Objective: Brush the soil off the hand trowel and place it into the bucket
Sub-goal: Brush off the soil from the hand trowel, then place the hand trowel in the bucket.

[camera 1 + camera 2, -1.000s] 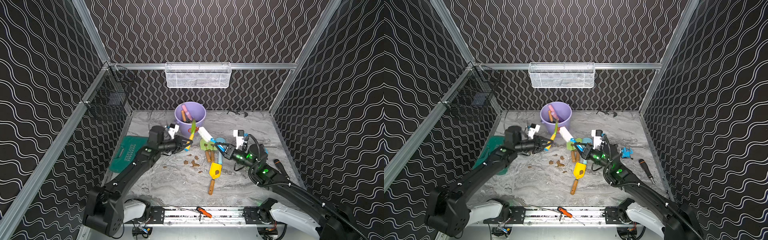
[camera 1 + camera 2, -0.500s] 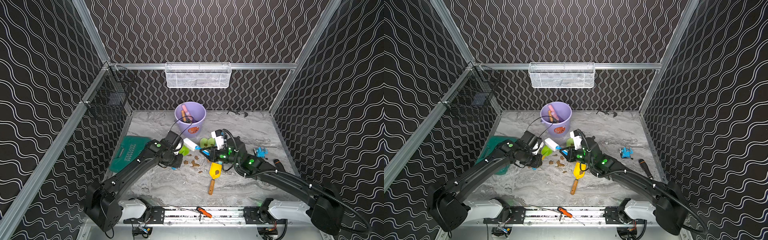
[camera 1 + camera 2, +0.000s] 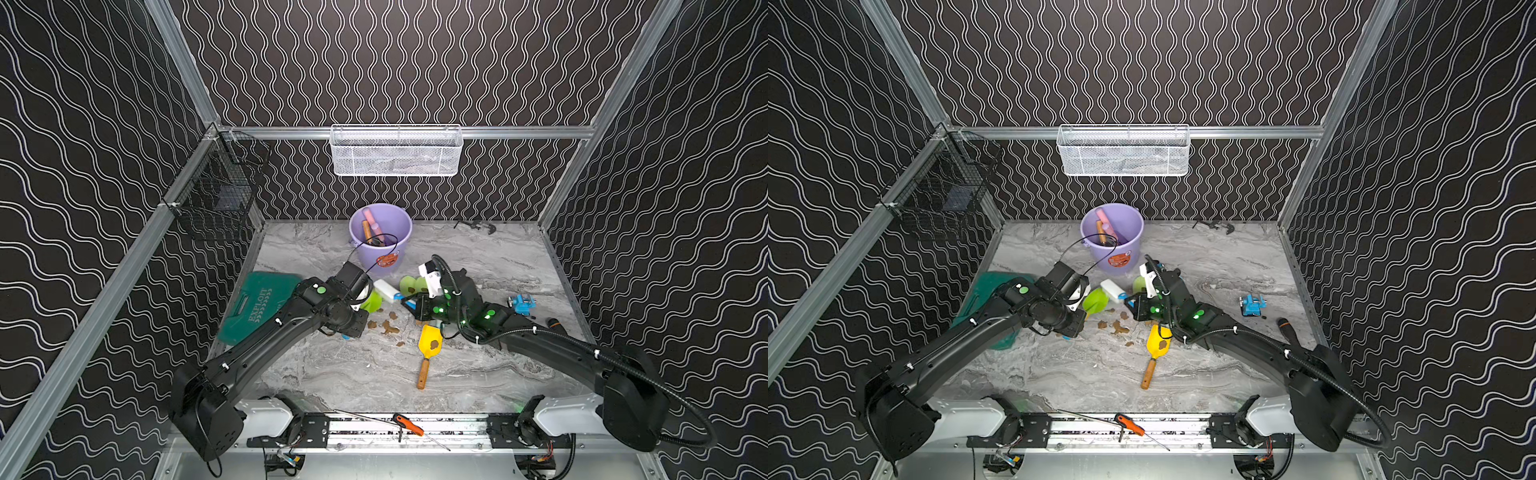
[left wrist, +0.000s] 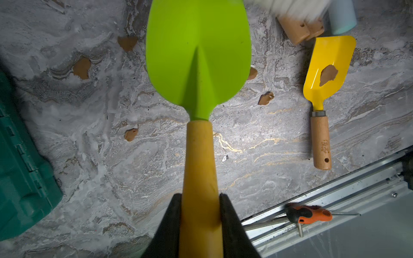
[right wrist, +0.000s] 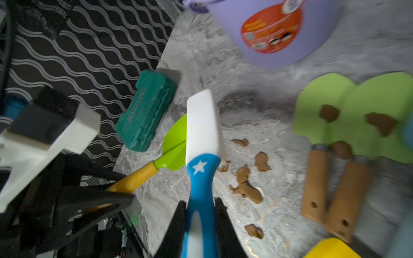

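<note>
My left gripper (image 4: 200, 196) is shut on the yellow wooden handle of a lime-green hand trowel (image 4: 197, 55), held low over the table. No soil shows on the blade face in the left wrist view. My right gripper (image 5: 200, 202) is shut on the blue handle of a brush, and the white brush head (image 5: 202, 125) is just beside the trowel blade (image 3: 371, 302). Brown soil clumps (image 3: 390, 328) lie on the marble table below. The lavender bucket (image 3: 382, 249) stands just behind, with tool handles in it.
A yellow trowel (image 3: 429, 343) with a soil clump lies in front of the right gripper. Two green trowels (image 5: 348, 116) with soil lie by the bucket. A green case (image 3: 257, 305) lies at the left and a blue vise (image 3: 521, 302) at the right. An orange screwdriver (image 3: 409, 424) rests on the front rail.
Both arms have come together over the soil clumps. The left one lowered the green trowel toward the table's middle, and the right one carried the brush leftward toward its blade.
</note>
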Controlling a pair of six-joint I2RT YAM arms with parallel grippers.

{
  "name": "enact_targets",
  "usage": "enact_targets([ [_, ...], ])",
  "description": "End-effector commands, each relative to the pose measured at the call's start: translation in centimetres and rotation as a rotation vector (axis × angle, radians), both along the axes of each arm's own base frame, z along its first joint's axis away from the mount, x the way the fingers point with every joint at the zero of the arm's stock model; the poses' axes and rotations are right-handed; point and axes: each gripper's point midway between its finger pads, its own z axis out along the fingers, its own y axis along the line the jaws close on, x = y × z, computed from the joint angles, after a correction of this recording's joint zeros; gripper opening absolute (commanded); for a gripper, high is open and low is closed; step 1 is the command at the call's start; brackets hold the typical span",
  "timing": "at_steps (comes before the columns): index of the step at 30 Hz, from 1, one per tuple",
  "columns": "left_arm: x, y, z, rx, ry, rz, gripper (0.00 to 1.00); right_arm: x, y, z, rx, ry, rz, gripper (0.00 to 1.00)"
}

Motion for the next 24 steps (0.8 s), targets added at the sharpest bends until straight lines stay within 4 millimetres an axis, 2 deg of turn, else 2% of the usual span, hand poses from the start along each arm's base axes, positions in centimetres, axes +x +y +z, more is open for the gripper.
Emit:
enact_targets([
  [1,1.2,-0.5,0.6,0.013,-0.033,-0.026,0.00,0.7,-2.7,0.6,-0.060,-0.052,-0.076,0.00],
  [6,3.1,-2.0,1.7,-0.001,-0.068,-0.053,0.00,-0.4,-5.9,2.0,-0.074,-0.086,-0.145,0.00],
  [11,5.1,-2.6,3.4,0.032,-0.101,-0.065,0.00,-2.4,-8.1,1.2,-0.043,-0.058,-0.191,0.00],
  [16,8.0,-2.4,6.1,0.082,-0.181,-0.042,0.00,-3.5,-9.7,0.8,-0.020,-0.068,-0.227,0.00],
  [24,13.5,-3.3,8.9,0.085,-0.242,-0.010,0.00,-3.6,-11.2,1.2,-0.026,-0.117,-0.270,0.00],
])
